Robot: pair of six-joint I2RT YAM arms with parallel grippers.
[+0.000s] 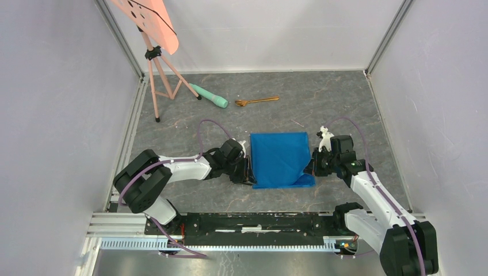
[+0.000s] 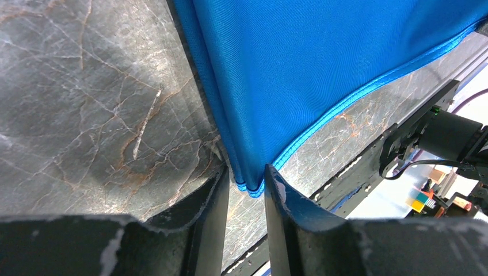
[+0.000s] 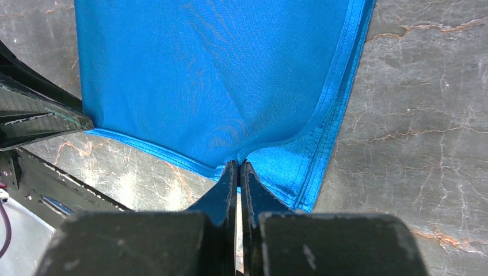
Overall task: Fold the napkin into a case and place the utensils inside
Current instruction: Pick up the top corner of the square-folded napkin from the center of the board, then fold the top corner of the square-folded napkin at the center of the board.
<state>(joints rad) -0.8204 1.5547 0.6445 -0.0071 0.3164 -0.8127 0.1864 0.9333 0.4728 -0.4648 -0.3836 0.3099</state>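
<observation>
The bright blue napkin [image 1: 280, 158] lies folded double on the grey marble table, between my two grippers. My left gripper [image 1: 248, 172] is at its near left corner; in the left wrist view the jaws [image 2: 247, 181] stand a little apart, with the layered corner of the napkin [image 2: 322, 57] between the tips and a thin gap on the left side. My right gripper [image 1: 311, 167] is shut on the near edge of the napkin [image 3: 213, 80] close to its right corner, with the cloth puckered at the tips [image 3: 238, 167]. The utensils [image 1: 257, 101] lie far back, copper-gold and thin.
A mint-green cylinder [image 1: 210, 96] lies left of the utensils. A pink tripod [image 1: 155, 69] stands at the back left. Grey walls close in both sides. The black base rail [image 1: 259, 221] runs along the near edge, just in front of the napkin.
</observation>
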